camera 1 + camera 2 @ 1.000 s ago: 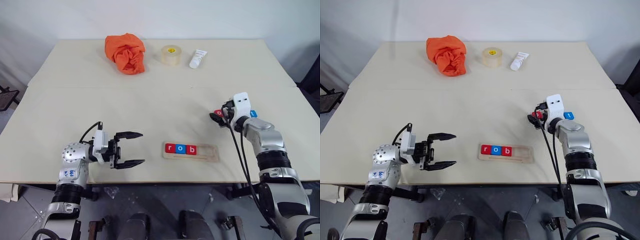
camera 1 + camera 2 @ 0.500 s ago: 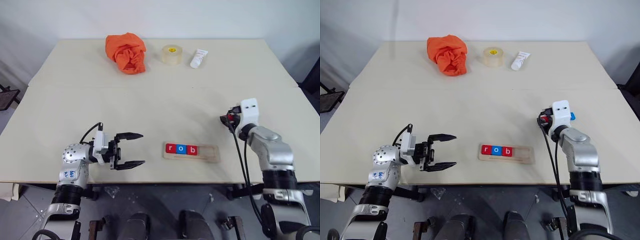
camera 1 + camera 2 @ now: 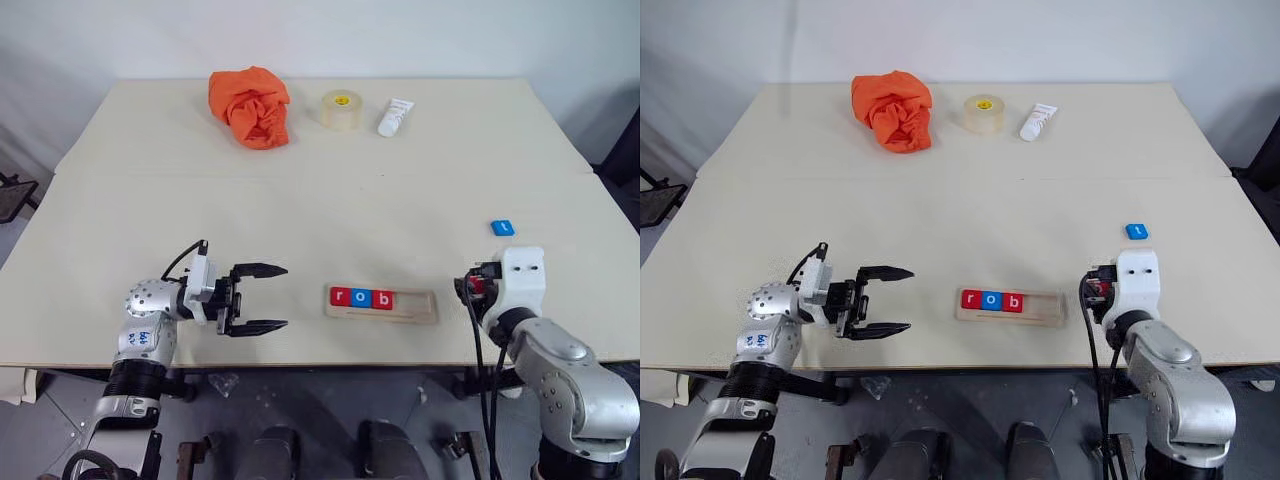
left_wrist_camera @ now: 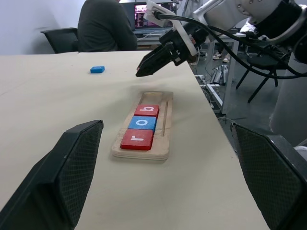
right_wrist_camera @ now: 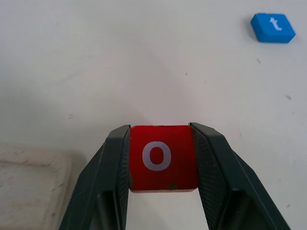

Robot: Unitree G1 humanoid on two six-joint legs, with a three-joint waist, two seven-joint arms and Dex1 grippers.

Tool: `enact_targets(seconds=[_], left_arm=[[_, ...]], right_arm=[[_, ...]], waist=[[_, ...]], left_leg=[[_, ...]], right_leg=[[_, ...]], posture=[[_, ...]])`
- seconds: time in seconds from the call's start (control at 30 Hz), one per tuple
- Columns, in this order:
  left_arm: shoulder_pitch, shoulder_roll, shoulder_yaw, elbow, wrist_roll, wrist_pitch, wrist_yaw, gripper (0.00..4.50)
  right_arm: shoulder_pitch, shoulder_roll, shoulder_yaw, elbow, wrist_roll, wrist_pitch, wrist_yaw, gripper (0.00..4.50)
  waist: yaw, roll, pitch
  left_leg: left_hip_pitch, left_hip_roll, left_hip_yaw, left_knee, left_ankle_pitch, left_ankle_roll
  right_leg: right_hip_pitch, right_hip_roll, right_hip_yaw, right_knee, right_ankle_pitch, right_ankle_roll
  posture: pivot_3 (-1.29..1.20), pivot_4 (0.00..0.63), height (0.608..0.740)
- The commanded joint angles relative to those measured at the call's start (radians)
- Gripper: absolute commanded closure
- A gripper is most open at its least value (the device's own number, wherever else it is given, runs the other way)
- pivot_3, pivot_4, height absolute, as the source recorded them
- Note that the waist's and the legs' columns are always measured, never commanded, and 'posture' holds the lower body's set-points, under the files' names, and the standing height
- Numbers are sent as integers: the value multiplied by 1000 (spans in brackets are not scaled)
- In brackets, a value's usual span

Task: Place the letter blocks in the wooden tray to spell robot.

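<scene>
Red "o" block [image 5: 163, 157] sits clamped in the right claw [image 5: 162, 165], beside the wooden tray [image 3: 424, 306].

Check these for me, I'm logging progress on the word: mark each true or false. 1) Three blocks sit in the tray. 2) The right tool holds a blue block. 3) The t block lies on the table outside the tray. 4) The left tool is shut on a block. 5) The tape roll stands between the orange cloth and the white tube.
1) True: r, o and b fill the left part of the wooden tray.
2) False: the right tool grips the red o block.
3) True: the blue t block lies on the table, apart from the tray.
4) False: the left tool is open and holds nothing.
5) True: the tape roll stands between the orange cloth and the white tube.
</scene>
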Motion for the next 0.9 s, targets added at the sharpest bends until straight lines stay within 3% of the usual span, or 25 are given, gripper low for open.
enact_targets(seconds=[0.03, 0.33, 0.63, 0.77, 0.9], left_arm=[[-23, 3, 1, -2, -9, -8, -30, 0], [-29, 7, 2, -1, -9, -8, -28, 0], [-22, -4, 2, -8, -6, -19, -15, 0], [-12, -11, 1, -15, -3, -26, -7, 0], [-3, -16, 1, -26, -2, -27, 3, 0]], right_arm=[[12, 6, -11, -60, 0, 10, -14, 3029], [-1, -135, -19, -40, 48, -14, 118, 27], [-36, -545, 8, 166, 134, -146, 502, 27], [-13, -681, 80, 274, 126, -287, 692, 27], [-43, -747, 157, 381, 104, -404, 812, 27]], waist=[[0, 0, 0], [0, 0, 0], [3, 0, 0], [2, -1, 0], [2, -1, 0]], left_leg=[[0, 0, 0, 0, 0, 0], [0, -1, 0, -1, 0, 1], [0, -1, 1, -1, 0, 3], [0, -1, 1, -1, 0, 3], [0, -1, 2, 0, 0, 3]], right_leg=[[0, 0, 0, 0, 0, 0], [0, 0, -1, 0, 0, 0], [1, 0, -3, -2, 0, 0], [2, 0, -3, -2, 0, 1], [2, -1, -4, -4, 0, 1]], posture=[[0, 150, 740], [0, 150, 740], [0, 150, 740], [0, 150, 740], [0, 150, 740]])
